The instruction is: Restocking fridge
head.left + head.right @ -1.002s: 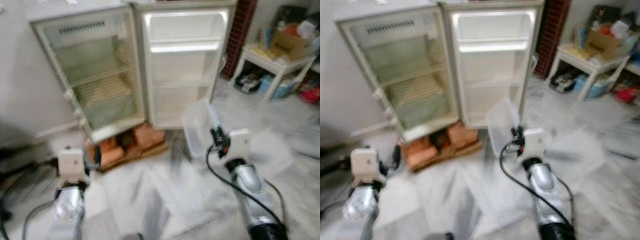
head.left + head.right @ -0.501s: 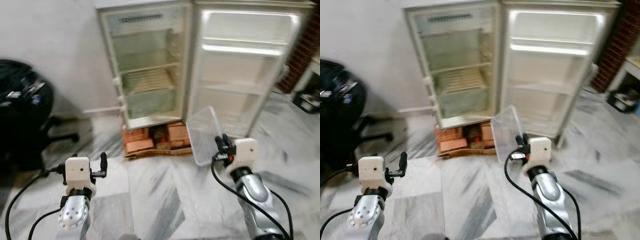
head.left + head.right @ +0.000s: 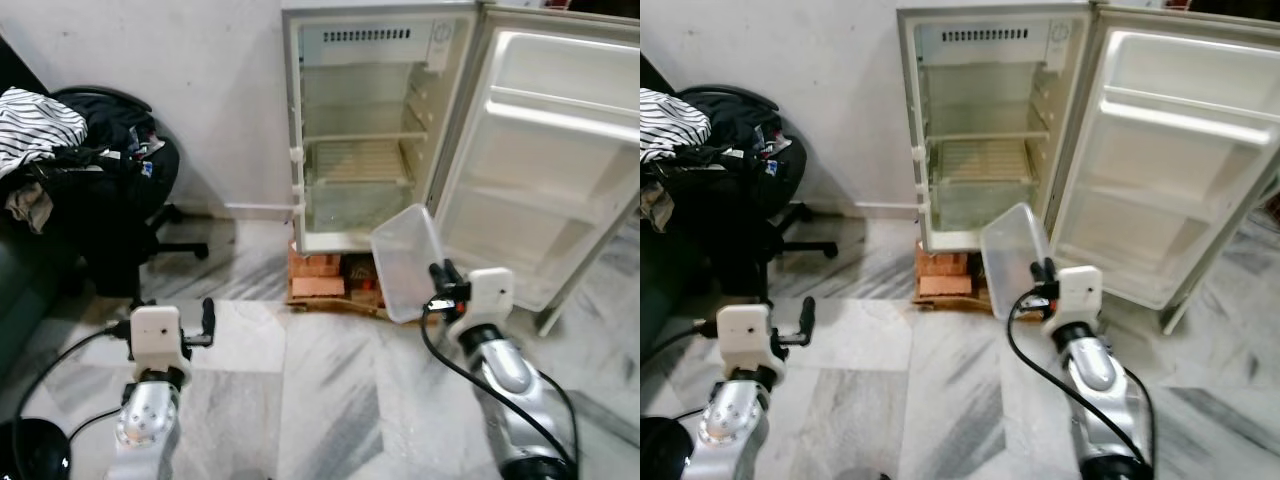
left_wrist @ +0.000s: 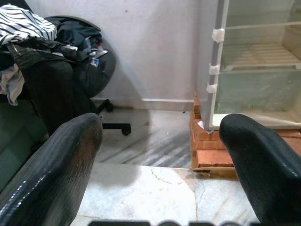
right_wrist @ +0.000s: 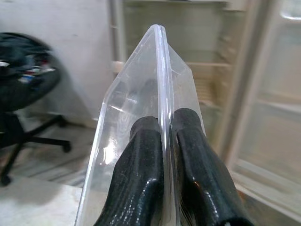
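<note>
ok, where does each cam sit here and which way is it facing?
Left eye and right eye: head stereo pair, looking forward and down at the open fridge on bricks; both arms show.
Left wrist: along the left pincer, fingers apart, toward the office chair and the fridge's base.
Right wrist: along the right pincer, clamped on the clear container, fridge beyond.
Shared: all four show the fridge.

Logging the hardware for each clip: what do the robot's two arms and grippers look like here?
Both arms are shiny silver tubes ending in a boxy cream-white wrist block. A loose black cable loops along each arm. The left gripper and right gripper each have two long black fingers with rounded, slightly textured tips. No markings are legible.
</note>
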Motion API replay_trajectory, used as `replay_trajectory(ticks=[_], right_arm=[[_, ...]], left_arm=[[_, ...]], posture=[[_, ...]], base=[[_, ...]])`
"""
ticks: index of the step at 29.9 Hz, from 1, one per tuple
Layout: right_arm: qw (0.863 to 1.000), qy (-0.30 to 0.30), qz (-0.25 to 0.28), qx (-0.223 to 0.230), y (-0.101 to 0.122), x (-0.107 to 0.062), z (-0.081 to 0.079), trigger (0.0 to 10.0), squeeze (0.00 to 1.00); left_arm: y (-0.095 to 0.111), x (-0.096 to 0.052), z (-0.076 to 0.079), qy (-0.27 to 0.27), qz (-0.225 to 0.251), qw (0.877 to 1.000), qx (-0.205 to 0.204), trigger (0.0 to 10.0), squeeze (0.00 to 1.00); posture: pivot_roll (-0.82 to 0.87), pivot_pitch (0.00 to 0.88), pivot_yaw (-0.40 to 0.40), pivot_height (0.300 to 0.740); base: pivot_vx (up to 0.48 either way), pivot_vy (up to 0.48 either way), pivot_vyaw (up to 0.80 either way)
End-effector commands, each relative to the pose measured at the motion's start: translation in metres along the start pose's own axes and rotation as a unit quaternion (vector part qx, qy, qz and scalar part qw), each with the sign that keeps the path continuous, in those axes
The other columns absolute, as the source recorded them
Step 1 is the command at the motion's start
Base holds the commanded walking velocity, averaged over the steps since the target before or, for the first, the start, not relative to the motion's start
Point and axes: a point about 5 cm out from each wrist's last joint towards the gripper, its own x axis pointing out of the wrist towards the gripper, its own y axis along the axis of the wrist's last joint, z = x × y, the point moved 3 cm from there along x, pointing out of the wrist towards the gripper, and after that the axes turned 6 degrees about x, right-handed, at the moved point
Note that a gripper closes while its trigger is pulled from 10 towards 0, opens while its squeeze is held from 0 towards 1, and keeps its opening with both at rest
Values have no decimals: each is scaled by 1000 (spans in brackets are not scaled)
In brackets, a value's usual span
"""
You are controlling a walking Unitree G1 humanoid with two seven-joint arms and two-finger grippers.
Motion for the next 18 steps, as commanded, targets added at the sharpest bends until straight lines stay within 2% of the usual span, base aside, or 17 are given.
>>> replay_trajectory(ticks=[1,18], right_arm=[[1000,3,7,1,6,5,-1,10000,0],[1000,13,5,8,5,9,-7,10000,0]], left_arm=[[3,3,0,-3,7,1000,-1,10000,0],[5,3,3,-6,11,1000,-3,10000,0]], posture=[[26,0,-12,740],[31,0,-19,740]], base=[[364,266,0],[377,286,0]])
